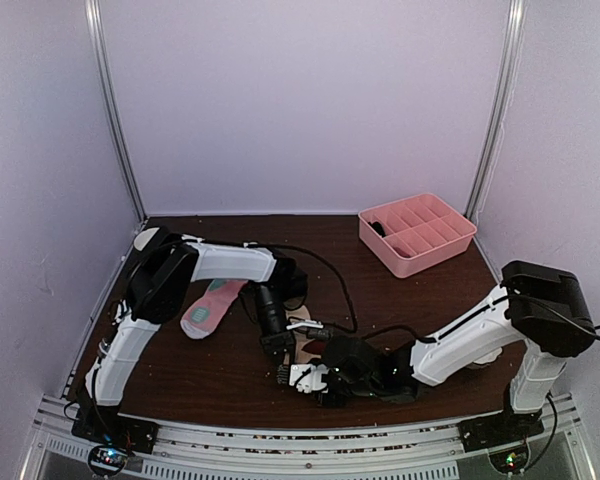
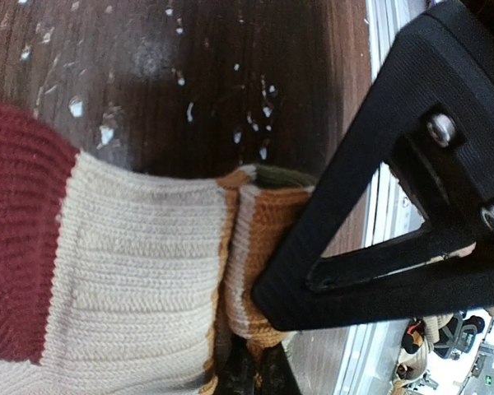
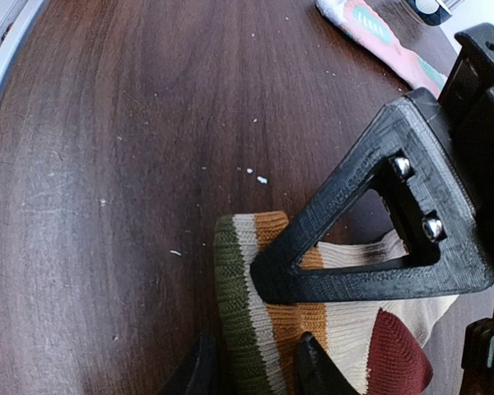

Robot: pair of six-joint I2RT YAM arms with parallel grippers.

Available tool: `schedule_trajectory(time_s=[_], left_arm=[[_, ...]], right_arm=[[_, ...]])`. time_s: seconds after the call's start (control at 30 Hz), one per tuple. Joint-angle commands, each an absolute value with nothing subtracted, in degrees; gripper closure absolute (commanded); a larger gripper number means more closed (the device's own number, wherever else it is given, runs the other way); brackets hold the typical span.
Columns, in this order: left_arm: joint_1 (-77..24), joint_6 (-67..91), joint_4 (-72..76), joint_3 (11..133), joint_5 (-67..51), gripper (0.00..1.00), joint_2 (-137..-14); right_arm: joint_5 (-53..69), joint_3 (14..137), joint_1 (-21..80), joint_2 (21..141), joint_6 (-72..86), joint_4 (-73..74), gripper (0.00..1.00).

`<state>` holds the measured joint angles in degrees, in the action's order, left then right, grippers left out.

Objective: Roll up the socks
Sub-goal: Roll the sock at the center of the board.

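Right gripper (image 3: pixel 259 329) sits at the lower right of its wrist view. Its black triangular fingers (image 3: pixel 354 284) are part open across the green-and-orange striped end of the beige knit sock with a maroon part (image 3: pixel 346 329). Fabric sits between the upper and lower finger, but you don't have a grip there yet.

Left gripper (image 2: pixel 255 337) is closed tight on the same sock, on an orange-edged fold at lower centre of its view. Beige ribbing and the maroon band run off to the left of that frame.

In the top view both grippers meet nose to nose at lower centre. The sock lies under and between them, mostly hidden by the arms.

My read of the step: early roll of the beige sock. The striped end is pinched at one spot with only a small fold made, and no tight roll is visible yet.

For the next move, turn the pinched end over onto the sock body with even tension on both sides. With grippers this close you risk them snagging each other. You could also drag the whole sock across the dark wooden table (image 3: pixel 107 164) instead of rolling it.

Pink sock with mint-green patches (image 1: pixel 212 305) lies flat left of centre, beside the left forearm and apart from both grippers. Pink plastic divided tray (image 1: pixel 410 262) sits upper right, well apart.
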<state>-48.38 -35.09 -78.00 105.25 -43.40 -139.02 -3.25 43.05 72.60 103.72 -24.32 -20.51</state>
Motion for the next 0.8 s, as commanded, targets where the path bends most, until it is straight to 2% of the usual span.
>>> schedule_trajectory(time_s=[0.0, 0.3, 0.43, 0.6, 0.77], left_arm=[[-48.34, -36.50, -77.06, 105.55, -36.43, 0.98, -142.13], [-48.38, -36.55, -76.56, 105.29, -36.46, 0.97, -142.20], [-47.58, -37.43, -76.77, 105.69, -36.73, 0.86, -141.17], [-44.50, -35.82, -72.06, 105.32, -37.46, 0.58, -137.32], [-41.41, -31.44, -58.34, 95.79, -38.44, 0.51, -125.85]], right_arm=[[-5.53, 44.32, 72.40, 102.72, -26.78, -14.95, 0.67], [-5.30, 44.28, 71.43, 105.82, -24.26, -13.79, 0.74], [-1.22, 44.17, 69.44, 106.57, -18.73, -11.65, 0.84], [5.35, 41.91, 67.45, 106.85, -11.11, -13.05, 0.96], [10.23, 38.13, 65.66, 106.61, -3.52, -18.95, 1.00]])
